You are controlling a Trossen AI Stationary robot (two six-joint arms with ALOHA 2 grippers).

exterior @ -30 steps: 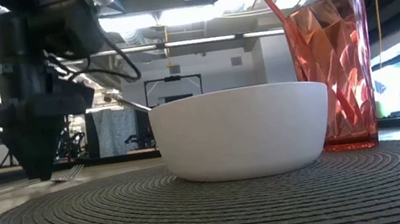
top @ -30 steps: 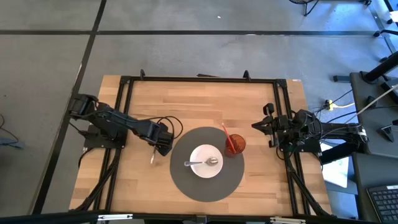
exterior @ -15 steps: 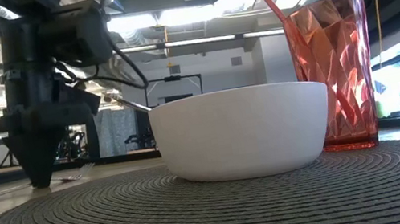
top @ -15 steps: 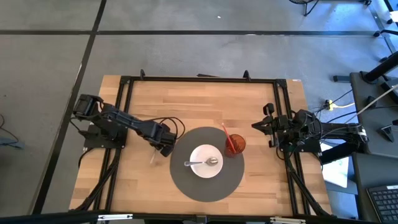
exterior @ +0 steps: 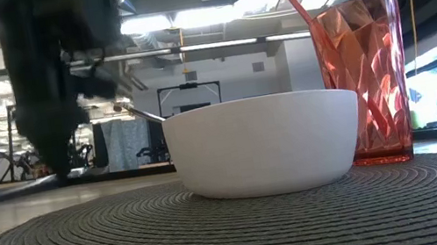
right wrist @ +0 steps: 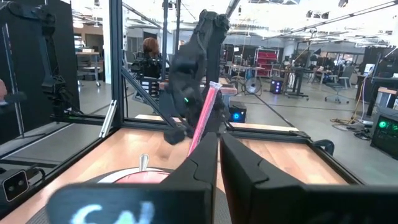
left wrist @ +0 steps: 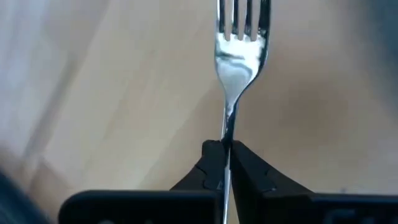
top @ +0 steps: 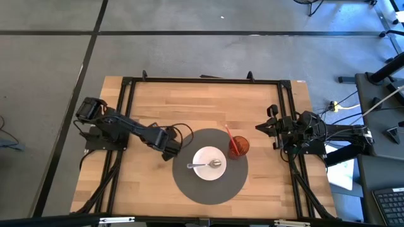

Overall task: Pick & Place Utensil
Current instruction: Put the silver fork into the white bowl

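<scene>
- Step in hand, as judged: transport. The left gripper stood just beside the left edge of the mat, its fingers closed tight on the handle of the fork.
- Fork location: in that grip, over bare table at the mat's edge; whether it cleared the wood or touched it could not be told.
- Orientation: in the left wrist view the fork's long axis ran straight out from between the fingers, tines leading, away from the wrist. In the high view the arm hid the fork, so its heading on the table was not confirmed.
- Other items: a bowl with a spoon sat at mat centre; a red cup with a straw stood at its right.
- Right gripper waited at the table's right edge, fingers nearly together and empty.
- Next move, as judged: set the fork down on the bare wood left of the mat, then release.
</scene>
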